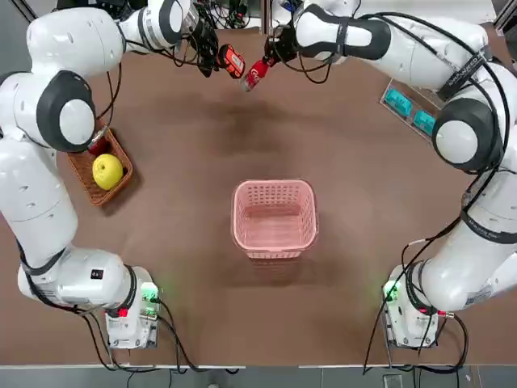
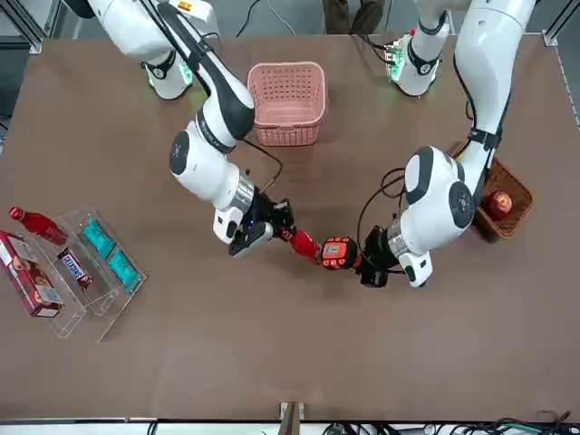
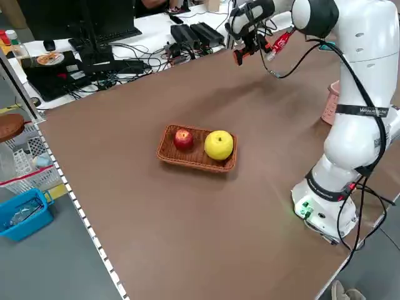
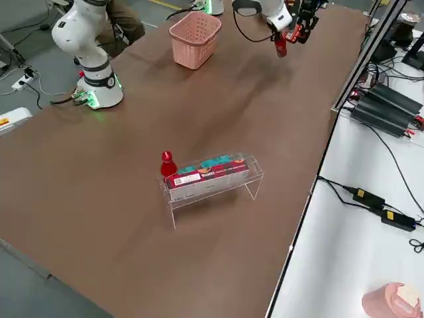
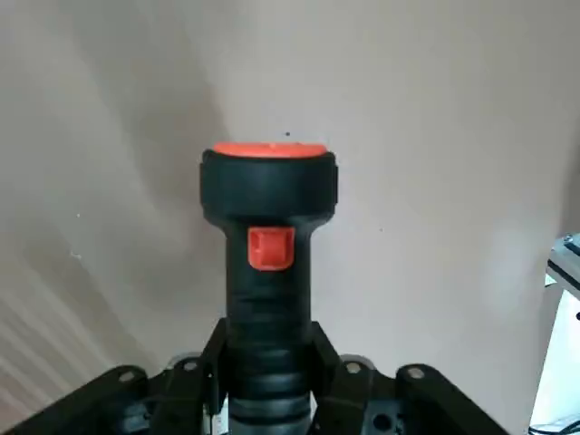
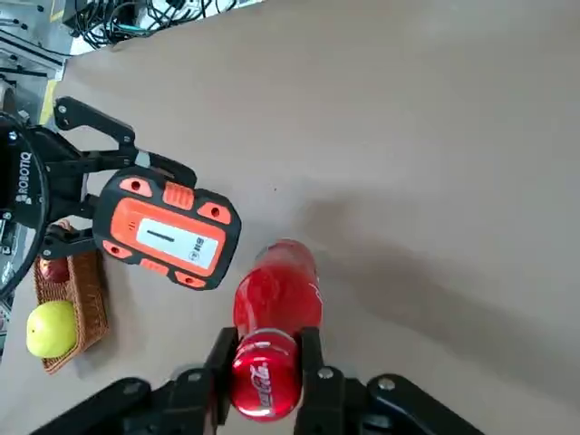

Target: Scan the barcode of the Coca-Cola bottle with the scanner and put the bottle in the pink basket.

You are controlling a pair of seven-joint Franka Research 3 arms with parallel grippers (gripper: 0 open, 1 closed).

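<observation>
Left end effector [image 5: 269, 385] clamps the barcode scanner [image 5: 268, 217]; right end effector [image 6: 265, 376] clamps the Coca-Cola bottle [image 6: 277, 299] above the tabletop [image 1: 363, 186]. Align the label squarely with the scan window.

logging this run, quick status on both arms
Left jaws shut on scanner. Right jaws shut on red Coca-Cola bottle, beside scanner. Pink basket empty, nothing blocking its top.
</observation>
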